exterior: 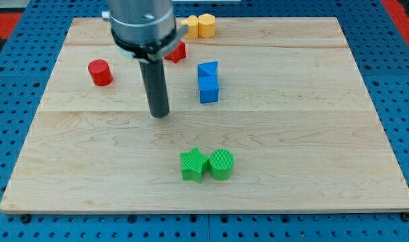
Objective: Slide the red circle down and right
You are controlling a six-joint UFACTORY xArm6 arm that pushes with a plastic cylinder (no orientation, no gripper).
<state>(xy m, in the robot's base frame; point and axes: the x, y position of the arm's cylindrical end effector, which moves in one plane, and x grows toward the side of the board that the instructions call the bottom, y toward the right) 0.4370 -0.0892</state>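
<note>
The red circle (100,72) is a short red cylinder standing on the wooden board (291,134) at the view's upper left. My tip (160,114) rests on the board to the right of and below the red circle, well apart from it. A second red block (176,52) shows partly behind the rod near the view's top; its shape is hidden.
A blue triangle (207,68) and a blue cube (209,89) touch right of the rod. A green star (193,165) and a green circle (221,164) sit side by side at the lower middle. Two yellow blocks (199,25) lie at the top edge.
</note>
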